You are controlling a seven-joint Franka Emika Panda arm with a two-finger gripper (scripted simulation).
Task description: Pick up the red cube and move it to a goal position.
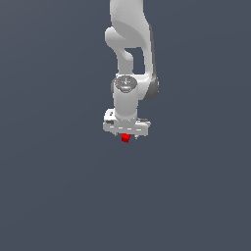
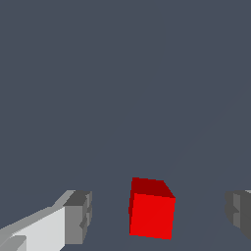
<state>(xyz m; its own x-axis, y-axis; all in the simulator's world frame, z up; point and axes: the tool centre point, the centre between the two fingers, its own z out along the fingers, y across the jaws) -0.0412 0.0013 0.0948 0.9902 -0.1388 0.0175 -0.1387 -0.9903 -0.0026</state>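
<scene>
A flat, dark slate-grey surface (image 1: 59, 196) fills both views. Over it the white Panda arm (image 1: 128, 44) points its gripper (image 2: 157, 215) straight down. The fingers (image 2: 78, 215) are spread apart, and the red cube (image 2: 151, 213) sits between them with a gap on each side, touching neither. In the exterior view the cube shows just under the gripper body.

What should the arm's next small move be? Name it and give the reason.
Probably lower the open gripper further toward the cube. In the wrist view the red cube sits between the two fingertips with open gaps on both sides, so the gripper is open and not yet gripping. The exterior view shows the cube just under the gripper. How low the pads sit is hard to judge.
</scene>
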